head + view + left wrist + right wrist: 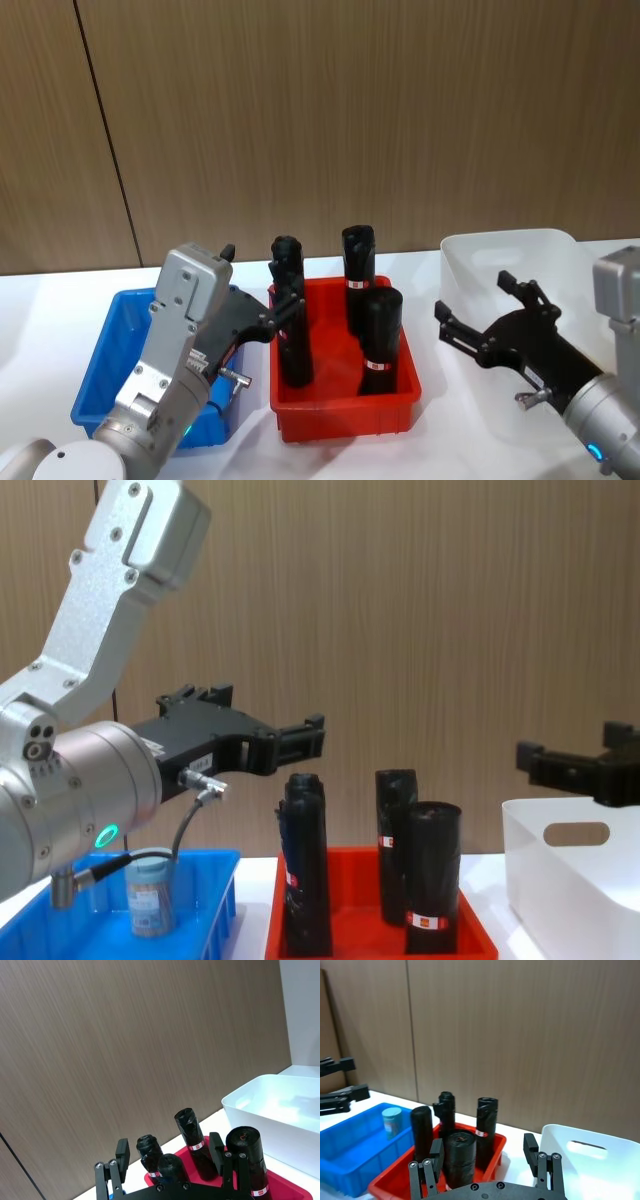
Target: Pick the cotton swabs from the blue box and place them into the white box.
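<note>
Blue box (215,880): cotton swabs (147,895) upright.

Left gripper (300,738) hangs open above blue box (215,900); drop to swab tub (148,892) unobstructed. Black rolls (305,880) in red tray (340,935) stand beside it toward white box (570,880).

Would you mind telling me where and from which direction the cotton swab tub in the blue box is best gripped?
Grip the cotton swabs tub across its round sides just under the lid, coming down from above. It stands upright in the blue box, whose walls probably block a sideways approach. The left gripper hovers open above that box.
</note>
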Robot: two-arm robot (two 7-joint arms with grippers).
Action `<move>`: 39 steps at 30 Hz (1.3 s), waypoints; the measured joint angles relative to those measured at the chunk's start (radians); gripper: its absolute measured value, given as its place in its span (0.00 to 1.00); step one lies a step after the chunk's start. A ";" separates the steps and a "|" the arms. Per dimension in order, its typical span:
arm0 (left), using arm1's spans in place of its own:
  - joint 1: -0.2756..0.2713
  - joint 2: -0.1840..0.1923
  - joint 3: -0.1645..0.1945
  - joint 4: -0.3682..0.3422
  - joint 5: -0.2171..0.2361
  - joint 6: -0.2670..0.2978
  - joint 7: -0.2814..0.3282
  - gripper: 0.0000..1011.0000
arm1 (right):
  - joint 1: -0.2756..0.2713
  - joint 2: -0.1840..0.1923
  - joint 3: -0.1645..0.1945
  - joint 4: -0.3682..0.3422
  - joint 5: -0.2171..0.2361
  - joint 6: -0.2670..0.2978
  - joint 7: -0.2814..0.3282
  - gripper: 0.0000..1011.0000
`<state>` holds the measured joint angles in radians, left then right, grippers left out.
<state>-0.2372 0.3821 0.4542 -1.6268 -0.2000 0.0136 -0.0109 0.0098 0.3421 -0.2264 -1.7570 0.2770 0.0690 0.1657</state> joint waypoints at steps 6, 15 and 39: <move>0.000 0.000 0.000 0.000 0.000 0.000 0.000 0.99 | 0.022 0.000 -0.002 0.015 0.001 0.020 0.071 0.99; 0.000 0.000 0.000 0.001 0.000 0.000 0.000 0.99 | 0.075 -0.017 -0.011 0.066 0.002 0.053 0.171 0.99; 0.000 0.000 0.000 0.001 0.000 0.000 0.000 0.99 | 0.237 -0.094 -0.038 0.317 -0.023 0.063 0.285 0.99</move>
<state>-0.2372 0.3822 0.4542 -1.6261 -0.2004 0.0138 -0.0110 0.2466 0.2479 -0.2648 -1.4399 0.2542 0.1318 0.4503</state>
